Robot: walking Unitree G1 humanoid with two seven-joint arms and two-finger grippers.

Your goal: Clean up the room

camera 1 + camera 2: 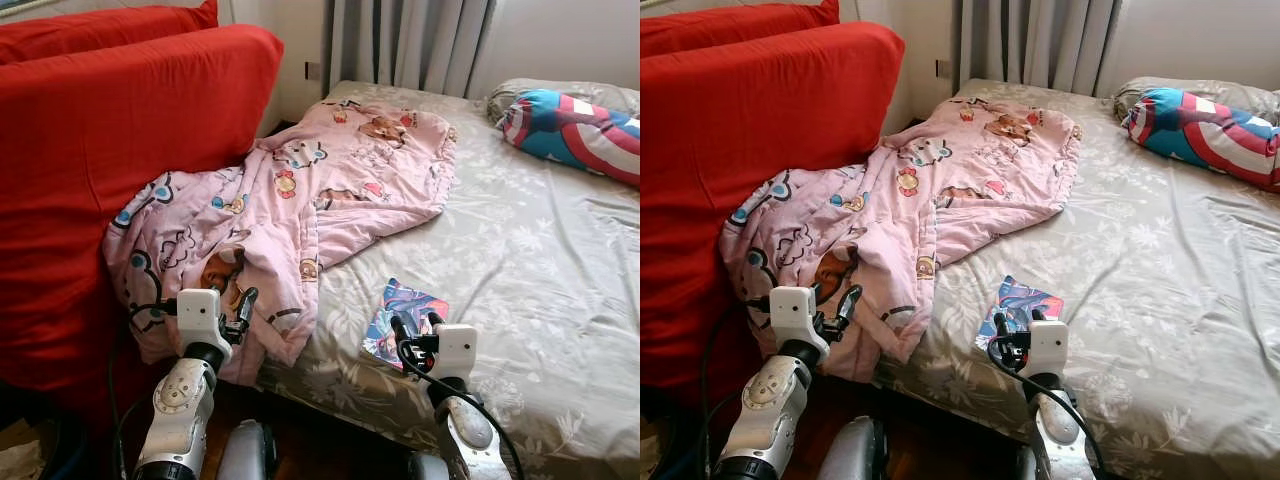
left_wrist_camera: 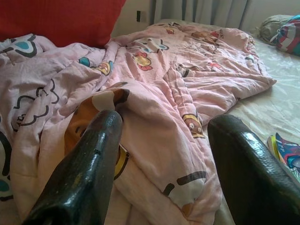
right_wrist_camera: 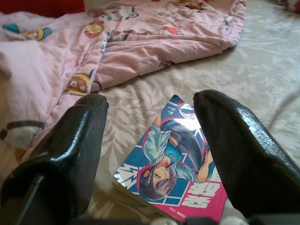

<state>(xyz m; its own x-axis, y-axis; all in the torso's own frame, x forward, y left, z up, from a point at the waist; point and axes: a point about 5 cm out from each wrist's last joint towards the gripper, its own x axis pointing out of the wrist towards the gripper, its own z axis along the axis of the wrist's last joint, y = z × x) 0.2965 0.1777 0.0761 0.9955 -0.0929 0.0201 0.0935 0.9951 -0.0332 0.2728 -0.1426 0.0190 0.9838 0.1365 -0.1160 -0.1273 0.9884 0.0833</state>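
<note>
Currently my right gripper (image 3: 150,154) hangs just above the near edge of the bed (image 1: 520,270), its two black fingers spread wide with nothing between them, aimed at a comic book (image 1: 403,321) that lies flat on the flowered sheet. My left gripper (image 2: 164,164) is likewise open and empty, held close to the pink blanket (image 1: 300,200) — a crumpled quilt with cartoon prints that spills off the bed corner and leans against the red sofa (image 1: 110,130).

Task items, as judged from this moment: the comic book near the bed's front edge, just beside the blanket's lower fold but apart from it; the blanket itself, unfolded; a striped pillow (image 1: 575,130) at the head of the bed by the curtain (image 1: 410,45).

Risks. The book is thin and lies flush on soft bedding, so my fingers may slide over the cover or pinch the sheet along with it. It sits near the mattress edge — a nudge could push it off onto the floor. The blanket's hanging part could snag my left fingers or drag if pulled from one point.

Containers: an open bin or basket stands on the floor at the lower left, but where the book should go cannot be told.
</note>
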